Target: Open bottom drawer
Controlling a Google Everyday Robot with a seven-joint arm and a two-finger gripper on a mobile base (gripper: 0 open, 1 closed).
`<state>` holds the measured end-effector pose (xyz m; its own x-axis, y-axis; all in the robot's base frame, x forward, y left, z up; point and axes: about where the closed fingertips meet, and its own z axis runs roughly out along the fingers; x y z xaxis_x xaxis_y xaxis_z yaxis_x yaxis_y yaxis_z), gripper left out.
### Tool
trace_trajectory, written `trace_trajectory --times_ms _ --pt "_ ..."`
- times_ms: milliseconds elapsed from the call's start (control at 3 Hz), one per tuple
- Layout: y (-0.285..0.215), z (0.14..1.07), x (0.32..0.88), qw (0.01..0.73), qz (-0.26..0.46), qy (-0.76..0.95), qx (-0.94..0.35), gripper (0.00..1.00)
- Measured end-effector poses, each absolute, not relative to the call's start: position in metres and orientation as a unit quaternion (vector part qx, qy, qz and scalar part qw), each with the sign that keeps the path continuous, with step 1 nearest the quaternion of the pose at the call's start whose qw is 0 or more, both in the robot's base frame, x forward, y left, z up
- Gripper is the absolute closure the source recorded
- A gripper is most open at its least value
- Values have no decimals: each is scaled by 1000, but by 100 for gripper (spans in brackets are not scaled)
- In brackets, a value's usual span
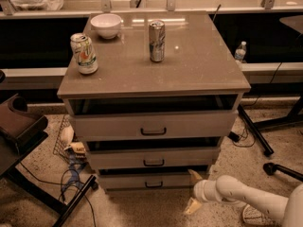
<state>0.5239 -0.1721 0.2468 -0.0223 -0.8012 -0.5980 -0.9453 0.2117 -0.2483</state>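
Observation:
The bottom drawer (151, 180) is the lowest and narrowest of three grey-beige fronts in the cabinet, with a small dark bar handle (154, 185) at its middle. Its front sits slightly forward of the cabinet, like the two above. My white arm comes in from the lower right. Its gripper (191, 191) hangs just right of the drawer's right end, near the floor. It is open, one pale fingertip (194, 175) up by the drawer's top corner and the other lower down. Nothing is between them.
On the cabinet top (189, 65) stand a white bowl (106, 25), a green-white can (84, 54) and a silver can (156, 40). A dark chair (21, 131) and loose cables (71, 174) lie on the floor at left. Black stand legs (255, 136) are at right.

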Motion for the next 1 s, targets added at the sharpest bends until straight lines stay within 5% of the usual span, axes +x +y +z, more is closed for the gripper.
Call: trace_trajectory --times_ms 1000 --pt "-148 200 573 357 129 693 -613 0"
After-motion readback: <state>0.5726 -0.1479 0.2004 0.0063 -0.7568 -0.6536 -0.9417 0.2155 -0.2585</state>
